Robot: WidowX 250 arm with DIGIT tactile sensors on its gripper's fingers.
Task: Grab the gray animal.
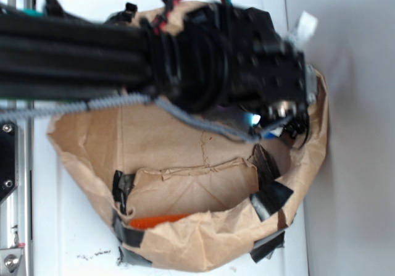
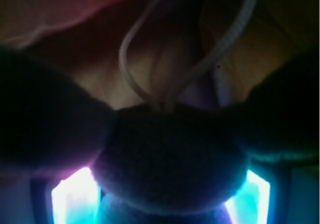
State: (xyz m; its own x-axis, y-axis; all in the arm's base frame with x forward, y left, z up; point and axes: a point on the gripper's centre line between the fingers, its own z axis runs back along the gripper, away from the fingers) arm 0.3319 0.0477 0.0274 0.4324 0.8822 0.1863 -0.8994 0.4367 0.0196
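Observation:
In the wrist view the gray animal [image 2: 170, 164] is a dark, rounded plush shape that fills the space between my two glowing fingertips [image 2: 75, 199], touching both pads. Its ears spread out dark to the left and right. My gripper [image 2: 162, 196] is shut on it. In the exterior view my gripper [image 1: 287, 120] is low inside the right side of a crumpled brown paper bag [image 1: 185, 146]. The arm and gripper hide the gray animal there.
An orange carrot [image 1: 157, 220] lies in the bag's front fold. Black tape patches [image 1: 268, 196] hold the bag's rim. White cords [image 2: 150, 48] hang beyond the plush. The bag sits on a white surface [image 1: 74, 239] with a metal rail [image 1: 12, 226] at the left.

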